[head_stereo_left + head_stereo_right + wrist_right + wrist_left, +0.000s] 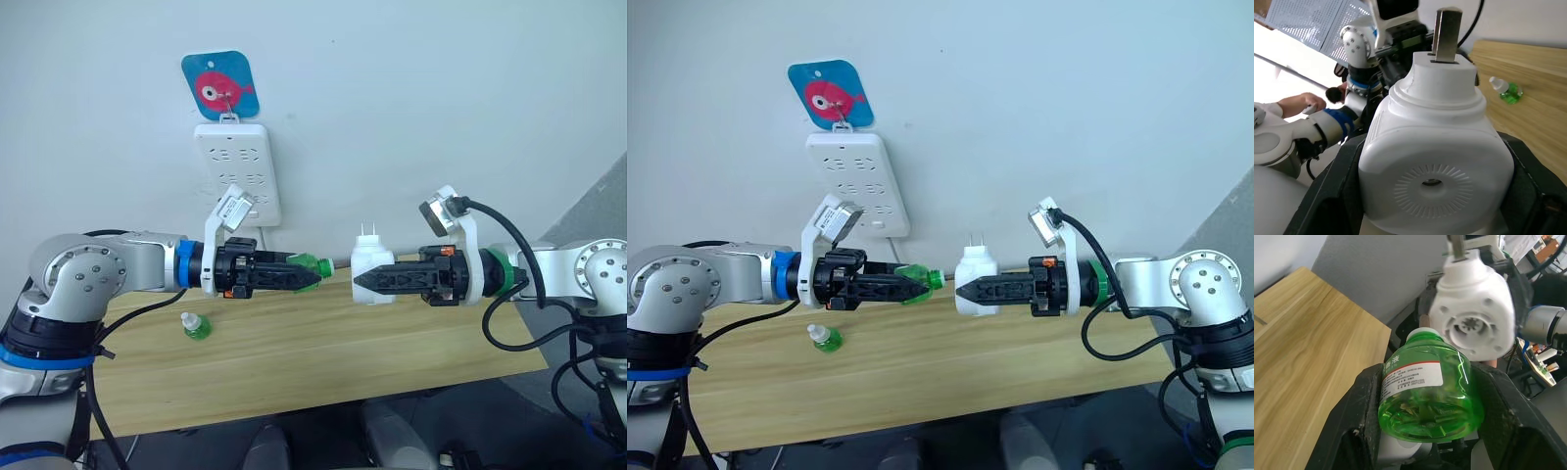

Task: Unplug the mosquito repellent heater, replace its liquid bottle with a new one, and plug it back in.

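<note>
So we're mid-swap here. The right gripper (364,282) is clamped on the heater (370,264), unplugged, prongs up, held over the table (294,352). The left gripper (312,278) is closed around a green bottle (312,266), neck aimed at the heater, just short of it. From the left wrist view the socket (1471,328) sits just past the bottle's tip, slightly off-line. Can't tell whether this bottle is the new one. Another bottle (196,326) stands on the table below the left gripper. If it's going in, the next move needs the neck lined up, pushed in, then twisted.
</note>
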Tool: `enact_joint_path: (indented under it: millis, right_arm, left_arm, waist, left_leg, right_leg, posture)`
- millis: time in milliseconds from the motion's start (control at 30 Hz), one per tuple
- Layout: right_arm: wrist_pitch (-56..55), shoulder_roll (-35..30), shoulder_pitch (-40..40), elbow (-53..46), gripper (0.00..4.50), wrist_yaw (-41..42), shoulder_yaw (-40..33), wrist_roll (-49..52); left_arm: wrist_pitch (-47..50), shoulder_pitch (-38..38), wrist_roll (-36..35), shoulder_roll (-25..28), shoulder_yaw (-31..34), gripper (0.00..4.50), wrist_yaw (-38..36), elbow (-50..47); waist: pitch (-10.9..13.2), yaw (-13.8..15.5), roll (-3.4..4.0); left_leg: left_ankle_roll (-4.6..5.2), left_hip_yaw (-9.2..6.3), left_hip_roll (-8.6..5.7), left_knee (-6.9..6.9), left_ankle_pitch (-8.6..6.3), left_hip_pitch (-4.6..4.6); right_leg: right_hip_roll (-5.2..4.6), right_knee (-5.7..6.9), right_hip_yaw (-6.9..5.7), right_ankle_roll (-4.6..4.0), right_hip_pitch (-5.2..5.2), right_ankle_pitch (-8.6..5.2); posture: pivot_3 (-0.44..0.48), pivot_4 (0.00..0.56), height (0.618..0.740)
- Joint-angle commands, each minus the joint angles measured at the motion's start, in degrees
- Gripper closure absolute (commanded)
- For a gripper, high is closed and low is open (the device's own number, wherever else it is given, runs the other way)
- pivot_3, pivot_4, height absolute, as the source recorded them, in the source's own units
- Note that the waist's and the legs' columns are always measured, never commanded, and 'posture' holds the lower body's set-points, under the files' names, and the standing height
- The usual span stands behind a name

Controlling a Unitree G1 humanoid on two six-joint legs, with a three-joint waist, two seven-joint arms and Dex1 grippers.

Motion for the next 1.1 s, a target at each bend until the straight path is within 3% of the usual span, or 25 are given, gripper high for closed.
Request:
enact_joint_path:
  millis: [33,200,333,533,633,833,1100]
  right_arm:
    - [0.4,-1.32,0.37,-1.91,1.43,2.28,-2.23,-1.31]
    - [-0.52,-3.49,4.15,-2.34,1.43,1.98,-3.93,-10.54]
    - [-1.11,-4.1,9.17,-5.23,1.43,0.39,-3.89,-20.01]
    - [-4.42,-5.78,15.9,-8.05,1.43,0.18,0.59,-43.37]
    - [-7.7,-5.75,17.63,-5.54,1.43,1.01,2.14,-53.81]
    - [-10.94,-2.39,15.64,3.22,1.43,1.46,4.75,-68.94]
    - [-8.29,2.95,8.58,14.32,1.43,7.06,10.04,-80.19]
  left_arm:
    - [0.32,0.37,0.11,0.61,3.44,2.27,-3.04,-2.33]
    - [-9.14,7.43,9.29,0.69,5.4,2.27,-9.81,-7.07]
    - [-16.72,11.7,15.47,-1.79,6.38,2.27,-10.58,-9.04]
    - [-23.23,14.3,21.71,-4.19,4.96,2.27,-11.9,-11.73]
    - [-26.46,16.86,25.75,-2.2,3.15,2.27,-16.44,-13.72]
    - [-35.39,23.93,34.29,-0.1,0.88,2.27,-22.74,-15.05]
    - [-41.14,29.42,39.23,-1.49,0.54,2.27,-22.82,-16.25]
  waist:
    - [0.0,0.0,0.0]
    - [-0.01,-0.03,0.0]
    - [-0.04,0.0,-0.01]
    - [-0.09,-0.01,-0.05]
    - [-0.09,-0.15,-0.05]
    - [-0.09,-0.38,-0.05]
    - [-0.08,0.1,-0.05]
  left_leg:
    - [0.0,0.01,0.0,0.0,0.0,0.0]
    - [-0.01,0.08,0.0,0.0,0.0,0.02]
    - [-0.01,0.11,0.0,0.01,0.0,0.02]
    - [-0.02,0.27,-0.02,0.04,0.0,0.02]
    - [-0.02,0.3,-0.02,0.05,0.0,0.04]
    - [-0.02,0.43,0.0,0.0,0.0,0.12]
    - [-0.01,0.45,-0.01,0.03,0.0,0.12]
  right_leg:
    - [0.0,0.0,0.0,0.0,0.0,0.0]
    - [0.0,0.0,0.06,0.0,-0.02,0.0]
    - [-0.01,-0.01,0.1,0.0,-0.02,0.0]
    - [-0.05,-0.04,0.21,0.02,-0.03,0.01]
    - [-0.05,-0.03,0.23,0.02,-0.03,0.01]
    - [-0.05,-0.01,0.34,0.02,-0.04,0.01]
    - [-0.05,0.0,0.38,0.02,-0.03,0.02]
  posture:
    - [-0.174,0.131,0.74]
    - [-0.19,0.12,0.74]
    - [-0.2,0.109,0.74]
    - [-0.196,0.108,0.74]
    - [-0.179,0.12,0.74]
    - [-0.158,0.122,0.74]
    - [-0.122,0.137,0.74]
